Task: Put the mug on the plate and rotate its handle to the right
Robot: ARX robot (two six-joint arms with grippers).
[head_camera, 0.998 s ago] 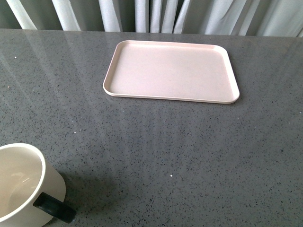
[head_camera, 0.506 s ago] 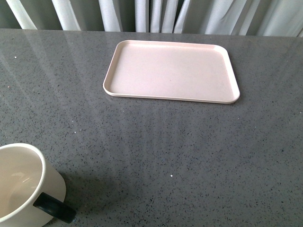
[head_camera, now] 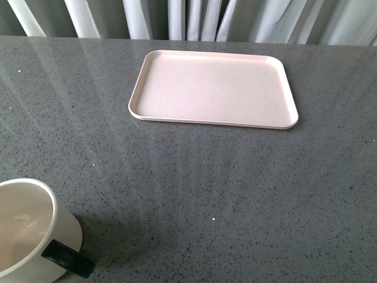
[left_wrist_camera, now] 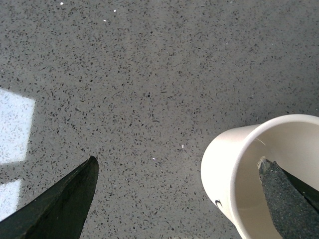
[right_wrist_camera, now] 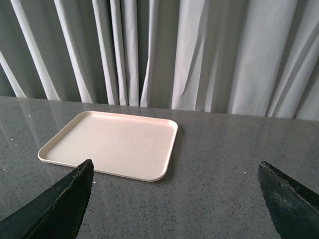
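The cream-white mug (head_camera: 26, 227) stands upright on the grey table at the near left corner of the front view, its black handle (head_camera: 68, 259) pointing near-right. The pale pink plate (head_camera: 213, 88) lies empty at the far middle. Neither arm shows in the front view. In the left wrist view my left gripper (left_wrist_camera: 177, 199) is open, one fingertip (left_wrist_camera: 286, 199) over the mug's (left_wrist_camera: 234, 169) open mouth, the other (left_wrist_camera: 60, 204) over bare table beside it. In the right wrist view my right gripper (right_wrist_camera: 174, 204) is open and empty, well short of the plate (right_wrist_camera: 112, 144).
The speckled grey table (head_camera: 224, 188) stretches between mug and plate. Pale curtains (right_wrist_camera: 199, 55) hang behind the table's far edge. A bright patch of light (left_wrist_camera: 12, 124) lies on the table in the left wrist view.
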